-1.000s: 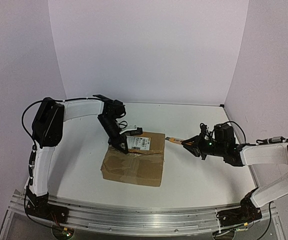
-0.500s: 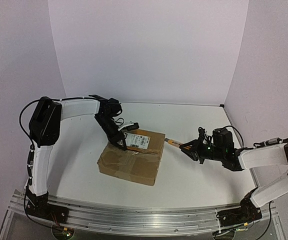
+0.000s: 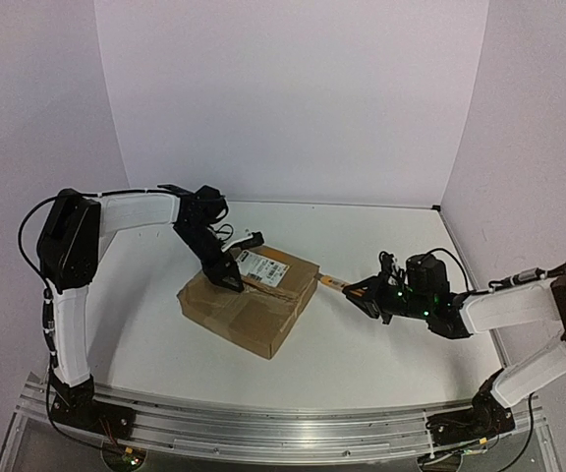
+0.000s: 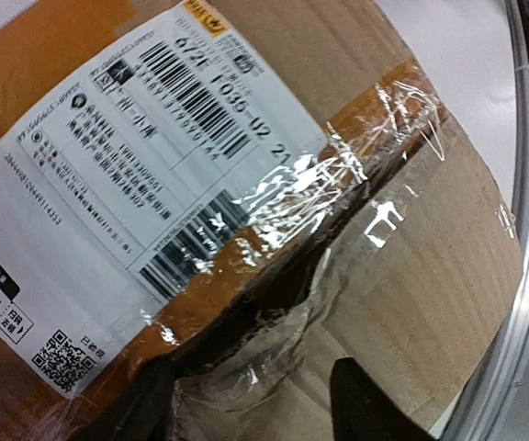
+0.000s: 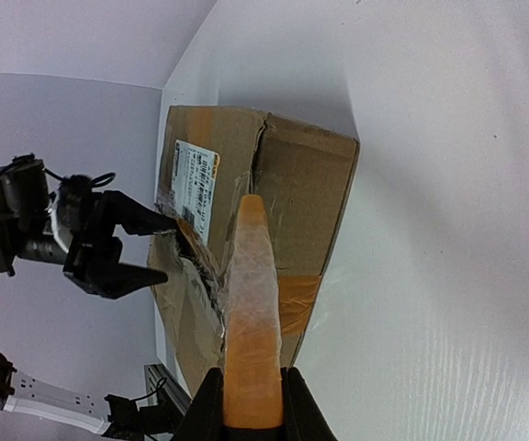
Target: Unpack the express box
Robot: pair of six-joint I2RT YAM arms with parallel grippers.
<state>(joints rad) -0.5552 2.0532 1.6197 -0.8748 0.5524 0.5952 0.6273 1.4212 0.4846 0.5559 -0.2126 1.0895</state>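
The express box (image 3: 249, 315) is a shallow brown cardboard box with a white barcode label (image 3: 266, 267), lying left of the table's middle. My left gripper (image 3: 226, 270) is open on its top, one finger at the torn, dark centre seam (image 4: 283, 285) and the other (image 4: 365, 404) over the near flap. Loose clear tape wrinkles along the seam. My right gripper (image 3: 362, 292) is to the right of the box, shut on an orange utility knife (image 5: 251, 303). The knife reaches from its fingers to the box's right edge. The box (image 5: 306, 175) and the left gripper (image 5: 159, 248) show in the right wrist view.
An aluminium rail (image 3: 263, 423) runs along the near table edge and shows in the left wrist view (image 4: 522, 276). White walls close the table at the back and sides. An orange tape patch (image 5: 297, 303) sits on the box's side.
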